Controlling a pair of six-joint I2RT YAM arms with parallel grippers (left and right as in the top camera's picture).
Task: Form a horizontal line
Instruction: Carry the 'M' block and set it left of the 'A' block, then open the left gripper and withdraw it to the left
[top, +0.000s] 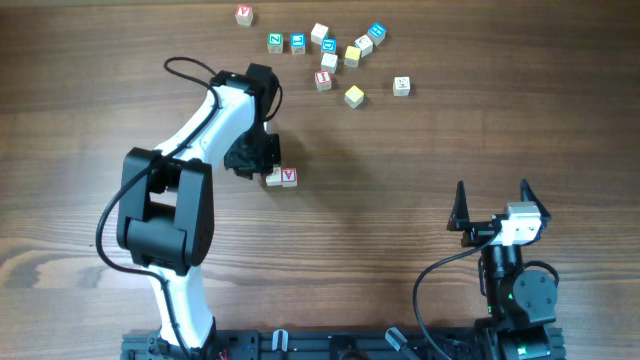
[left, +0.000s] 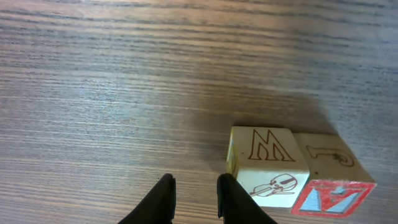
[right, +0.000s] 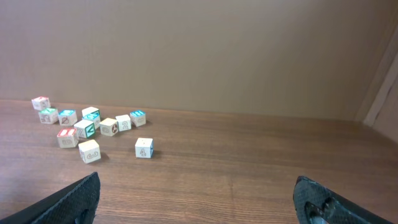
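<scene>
**Left gripper empty beside a two-cube pair; right gripper idle**

My left gripper (left: 196, 180) sits low over the brown wood-grain table (top: 450, 130). Its jaws are drawn close with a narrow gap, and only bare table shows between them: nothing is held.

Just ahead and to the right of its fingers, clear of them, stands the cream wooden cube with a brown outlined "M" on its side. The wooden cube with a red "V" face (left: 333, 186) touches its right side, so the two make a short row.

The plain yellow wooden cube (top: 354, 96) and the wooden cube with a red "I" (top: 322, 80) lie well apart from this gripper, toward the far edge. They sit at the near fringe of a loose scatter that includes blue-lettered wooden cubes (top: 298, 42).

My right gripper (top: 493, 195) hangs near its base with its jaws spread wide and empty. The scatter is far ahead of it and to its left.
</scene>
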